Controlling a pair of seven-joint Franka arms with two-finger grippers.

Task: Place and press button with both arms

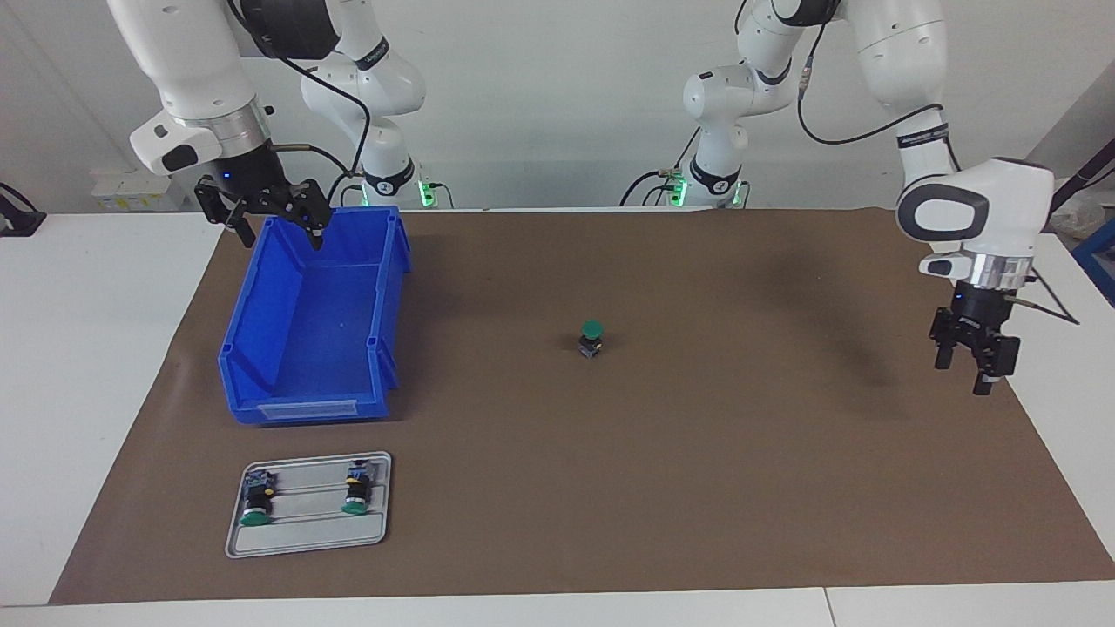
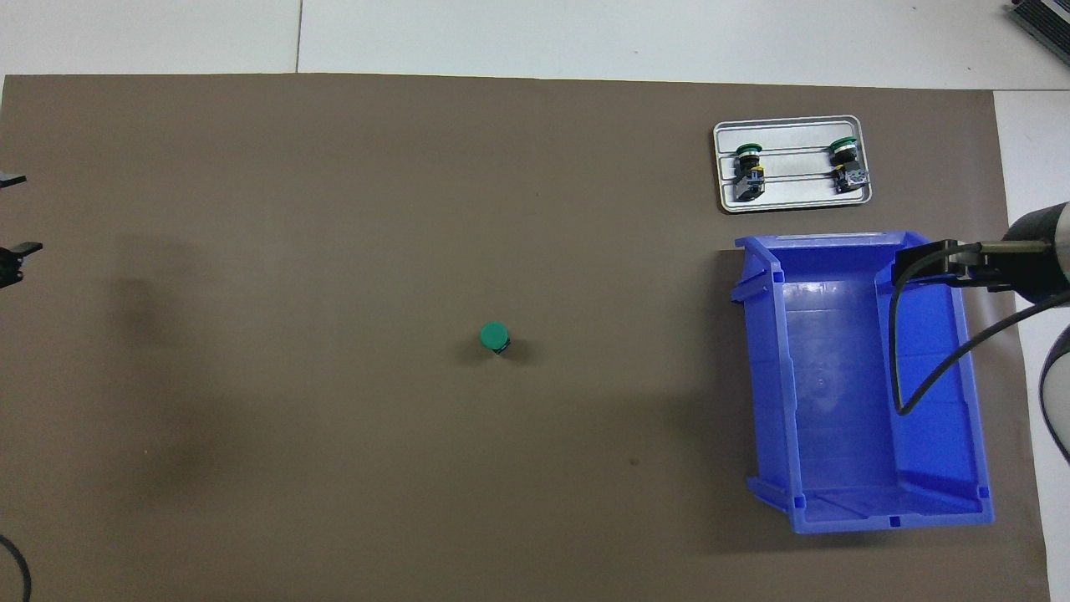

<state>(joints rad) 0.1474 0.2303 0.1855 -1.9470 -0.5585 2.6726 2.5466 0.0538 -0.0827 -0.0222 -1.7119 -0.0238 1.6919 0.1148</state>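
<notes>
**Op:** I have the button (image 1: 591, 338) upright in the middle of the mat (image 1: 697, 488) — green cap on top, black body under it, block at the base resting on the mat. Nothing touches it.

**Desk:** So it is placed?

**Op:** That is my reading. It stands alone, well apart from everything, so the placing looks done and the pressing is what remains. I judge the cap is not being pushed, since no claw is over it.

**Desk:** And the other two?

**Op:** Lying on their sides in the tray (image 1: 309, 544), toward the right arm's end of the table and farther from the robots than the bin (image 1: 261, 348). The blue bin shows nothing inside it.

**Desk:** Claws?

**Op:** The right gripper (image 1: 277, 222) hangs over the bin, fingers spread, holding nothing. The left gripper (image 1: 974, 370) hangs above the mat's edge at the left arm's end, fingers apart and empty too.

**Desk:** Next?

**Op:** I'd expect one arm to steady the body while the other comes down on the cap — the button is small and top-heavy, so a push off centre could tip it.
</notes>
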